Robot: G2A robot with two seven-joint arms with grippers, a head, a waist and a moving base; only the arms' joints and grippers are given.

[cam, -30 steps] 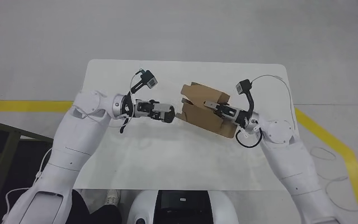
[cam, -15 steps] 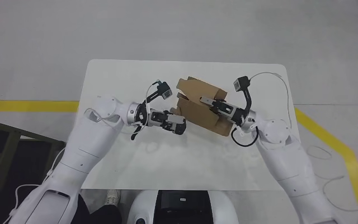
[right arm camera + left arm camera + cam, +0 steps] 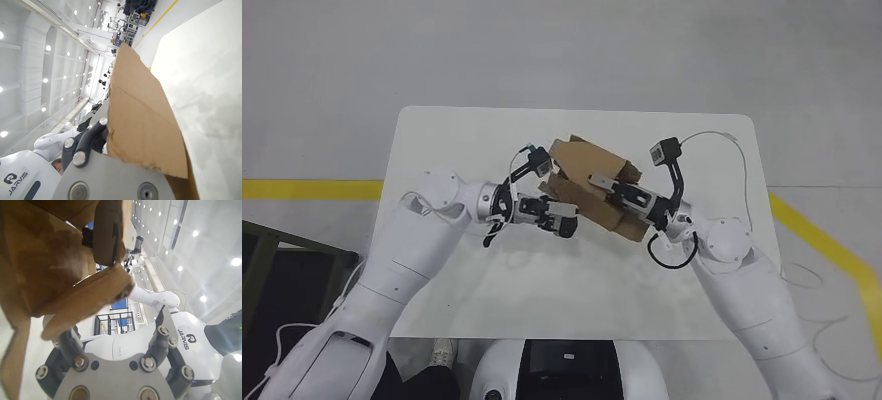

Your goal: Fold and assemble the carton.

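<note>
the brown cardboard carton (image 3: 592,190) is sitting between the two arms over the middle of the white tabletop (image 3: 492,290), a little toward its far side, and it is lying askew to the tabletop's edges. it is only partly formed, with loose flaps sticking out on the side facing the left arm.

the right hand (image 3: 600,183) is reaching in over the top of the carton from the right and is gripping one of its panels. in the right wrist view one dark finger (image 3: 88,132) is pressing against the near face of the cardboard, while the other finger is hiding behind the panel.

the left hand (image 3: 566,220) is sitting just beside the carton's left end, low against the flaps. its fingers are spreading wide apart and are clasping nothing. in the left wrist view a rounded flap is resting on one finger (image 3: 69,344), and the opposite finger is standing well clear of the cardboard. the carton's open underside is looming close above that hand.

a yellow floor line (image 3: 302,188) is running past the tabletop on both sides.
</note>
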